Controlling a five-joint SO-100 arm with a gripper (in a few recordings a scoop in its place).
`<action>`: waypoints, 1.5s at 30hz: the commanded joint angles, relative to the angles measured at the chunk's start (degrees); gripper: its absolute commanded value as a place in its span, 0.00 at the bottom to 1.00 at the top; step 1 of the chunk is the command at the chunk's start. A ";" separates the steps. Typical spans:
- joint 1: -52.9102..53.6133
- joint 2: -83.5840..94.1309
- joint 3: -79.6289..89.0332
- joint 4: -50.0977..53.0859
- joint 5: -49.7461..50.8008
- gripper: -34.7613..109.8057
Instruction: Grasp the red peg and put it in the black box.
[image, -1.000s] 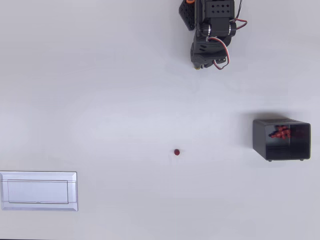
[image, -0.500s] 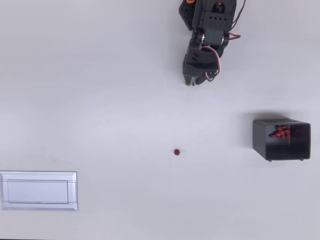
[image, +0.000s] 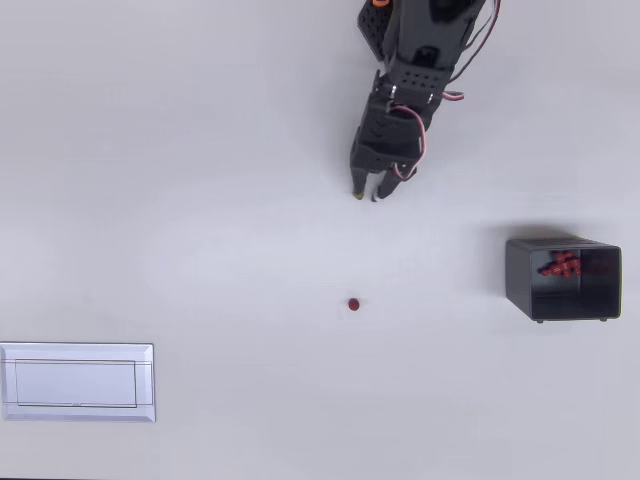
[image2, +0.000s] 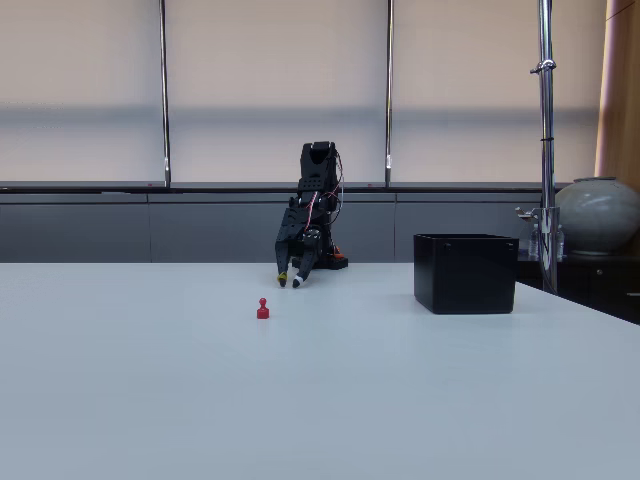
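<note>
white table (image: 200, 200) carried the red peg (image: 354, 304) mid-surface, upright, well apart from the black box (image: 563, 279) near the right edge; gripper (image: 365, 195), slightly parted and empty, could topple it.

Black arm (image: 415, 60), red-white cables, orange joint.
</note>
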 joint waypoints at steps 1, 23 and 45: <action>0.26 10.28 0.26 -15.64 0.44 0.30; -0.53 38.94 18.90 -35.60 -2.81 0.38; -0.79 53.17 34.80 -41.40 -4.57 0.41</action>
